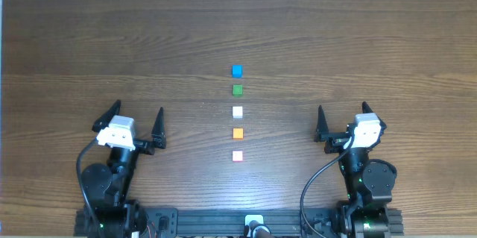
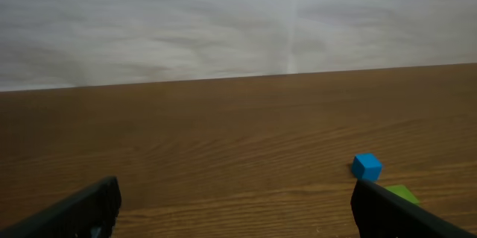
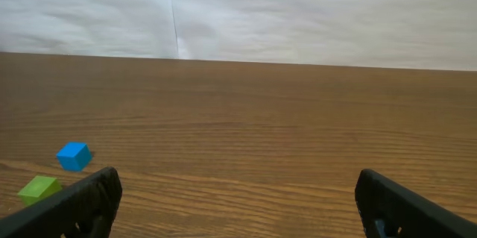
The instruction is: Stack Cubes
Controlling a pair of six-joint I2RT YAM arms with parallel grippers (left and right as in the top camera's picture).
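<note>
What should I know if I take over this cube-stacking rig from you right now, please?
Left gripper: open, empty, near its base at the left.
Right gripper: open, empty, near its base at the right.
Cubes: one line between the arms, all apart on the table. Farthest to nearest: blue cube, green cube, white cube, orange cube, pale cube.
Done: nothing stacked.
Left: all the stacking.
</note>
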